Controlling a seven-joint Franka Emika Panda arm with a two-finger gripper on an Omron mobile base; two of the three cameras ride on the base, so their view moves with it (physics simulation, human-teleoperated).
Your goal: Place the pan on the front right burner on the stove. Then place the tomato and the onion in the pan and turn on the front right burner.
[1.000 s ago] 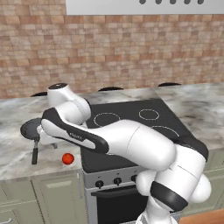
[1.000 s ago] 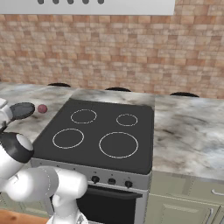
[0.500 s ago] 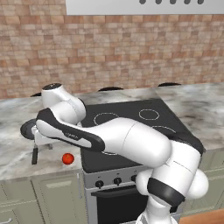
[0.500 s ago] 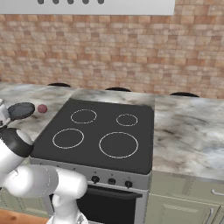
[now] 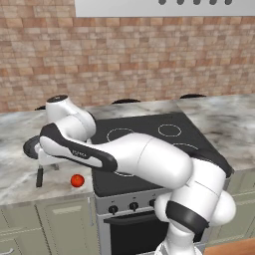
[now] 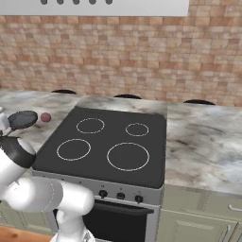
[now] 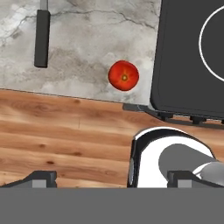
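Claw (image 7: 112, 179) spread wide, empty, above the table (image 7: 87, 39) edge. Pan (image 5: 33, 146) on table at stove's (image 6: 101, 142) 9 o'clock (handle (image 7: 42, 37) at 11 in hand view). Step one: descend, pinch handle.

pan (image 5: 31, 146) — mostly behind arm

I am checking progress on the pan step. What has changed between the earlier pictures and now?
The arm's upper joint swung slightly further left over the counter, toward the pan. Nothing was grasped or released; the claw is open. The pan, tomato, onion and stove stayed where they were.
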